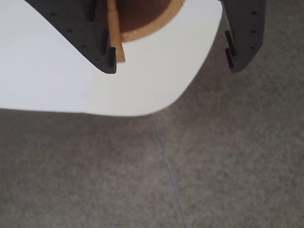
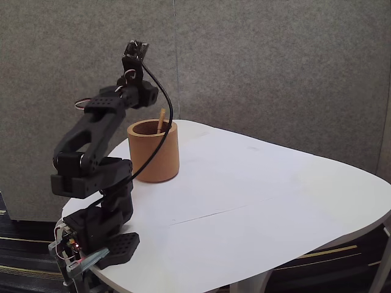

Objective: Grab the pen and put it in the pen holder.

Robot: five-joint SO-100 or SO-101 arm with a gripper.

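Note:
The pen (image 1: 115,38) is a thin tan stick standing tilted inside the brown pen holder (image 1: 159,21) at the top of the wrist view. My gripper (image 1: 171,61) is open wide above the holder. The pen lies right beside the left finger (image 1: 110,59), while the right finger (image 1: 232,57) is far from it. In the fixed view the pen (image 2: 162,119) pokes out above the rim of the pen holder (image 2: 154,152), leaning against its far wall. The black arm (image 2: 91,140) is folded up at the left, with its head just above and behind the cup.
The cup stands near the left rear edge of a white rounded table (image 2: 256,195). Grey partition wall (image 1: 213,166) shows beyond the table edge in the wrist view. A grey partition wall (image 2: 275,61) stands behind. A black cable (image 2: 168,104) loops from the arm past the cup.

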